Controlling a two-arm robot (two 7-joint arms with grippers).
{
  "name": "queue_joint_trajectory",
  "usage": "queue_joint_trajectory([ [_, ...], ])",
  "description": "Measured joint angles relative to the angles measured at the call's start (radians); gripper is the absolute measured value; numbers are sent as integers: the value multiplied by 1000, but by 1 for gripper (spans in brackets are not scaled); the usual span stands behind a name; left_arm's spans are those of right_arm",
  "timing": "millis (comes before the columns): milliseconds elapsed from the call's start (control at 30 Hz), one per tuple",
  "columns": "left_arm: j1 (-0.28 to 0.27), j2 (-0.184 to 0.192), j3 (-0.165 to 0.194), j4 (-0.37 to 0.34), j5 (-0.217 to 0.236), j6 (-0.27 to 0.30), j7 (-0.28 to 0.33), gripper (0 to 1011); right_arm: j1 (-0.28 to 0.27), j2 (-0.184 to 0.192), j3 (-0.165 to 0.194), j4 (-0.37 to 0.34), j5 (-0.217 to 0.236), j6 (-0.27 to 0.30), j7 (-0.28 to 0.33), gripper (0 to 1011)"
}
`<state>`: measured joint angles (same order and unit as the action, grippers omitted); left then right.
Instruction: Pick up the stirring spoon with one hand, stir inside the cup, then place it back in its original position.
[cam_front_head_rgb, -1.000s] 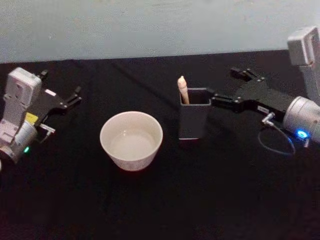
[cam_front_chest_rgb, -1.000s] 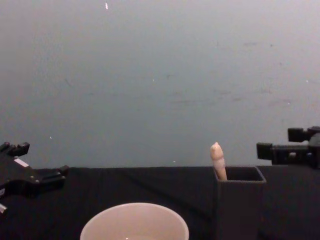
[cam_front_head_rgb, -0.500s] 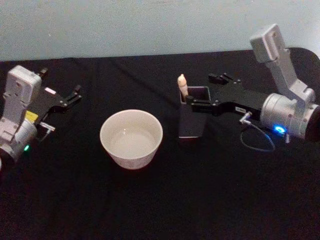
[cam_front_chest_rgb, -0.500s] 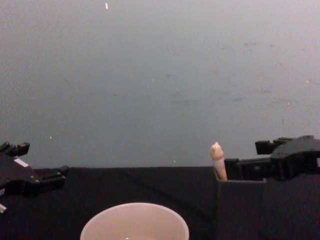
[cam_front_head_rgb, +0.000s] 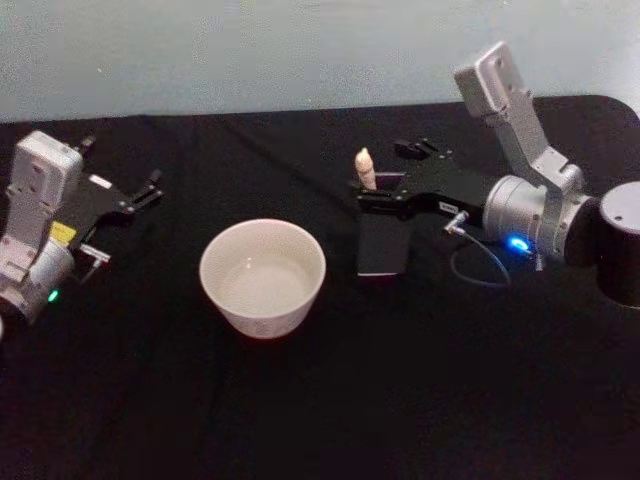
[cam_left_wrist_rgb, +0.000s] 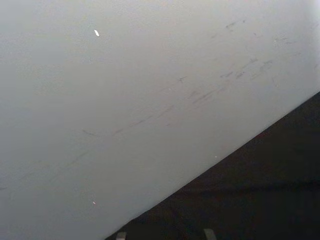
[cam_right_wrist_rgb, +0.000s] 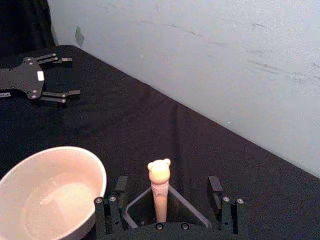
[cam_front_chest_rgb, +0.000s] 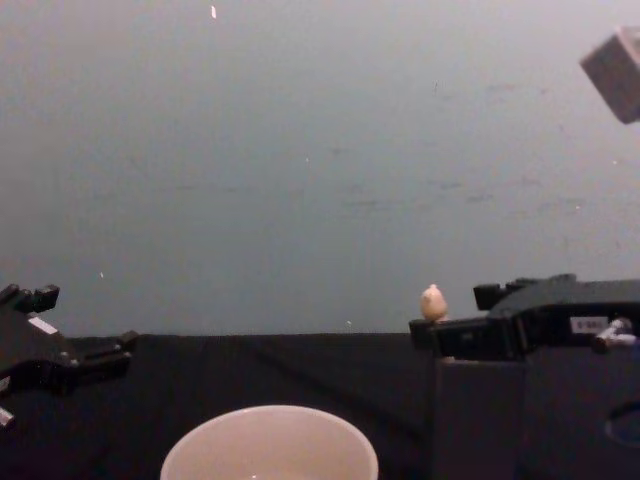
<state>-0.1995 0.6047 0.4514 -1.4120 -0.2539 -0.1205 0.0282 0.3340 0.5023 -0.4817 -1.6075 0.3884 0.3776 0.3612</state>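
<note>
Flanking the pale, bear-tipped stirring spoon (cam_right_wrist_rgb: 159, 187) in its holder (cam_front_head_rgb: 383, 250), the right end effector (cam_front_head_rgb: 381, 175) spreads open.

We count 1 cup (cam_front_head_rgb: 262, 278), 1 stirring spoon (cam_front_head_rgb: 366, 169) & 1 dark holder (cam_front_head_rgb: 383, 245), all on 1 black tabletop (cam_front_head_rgb: 400, 400). Then 2 grippers: 1 left gripper (cam_front_head_rgb: 122, 163) by the tabletop's left edge, 1 right gripper (cam_front_head_rgb: 382, 175) nearer its back edge, w/ 2 fingers each.
</note>
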Motion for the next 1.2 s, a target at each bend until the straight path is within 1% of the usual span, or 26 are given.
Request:
queue_joint_trajectory([
  [167, 0, 0, 0, 0, 0, 0, 0, 1001, 10, -24, 3, 21, -7, 7, 5, 1000],
  [367, 0, 0, 0, 0, 0, 0, 0, 1001, 11, -36, 11, 24, -12, 17, 10, 1000],
  [600, 0, 0, 0, 0, 0, 0, 0, 1001, 12, -44, 16, 28, -17, 25, 16, 1000],
  [1200, 0, 0, 0, 0, 0, 0, 0, 1001, 17, -59, 16, 45, -29, 27, 27, 1000],
])
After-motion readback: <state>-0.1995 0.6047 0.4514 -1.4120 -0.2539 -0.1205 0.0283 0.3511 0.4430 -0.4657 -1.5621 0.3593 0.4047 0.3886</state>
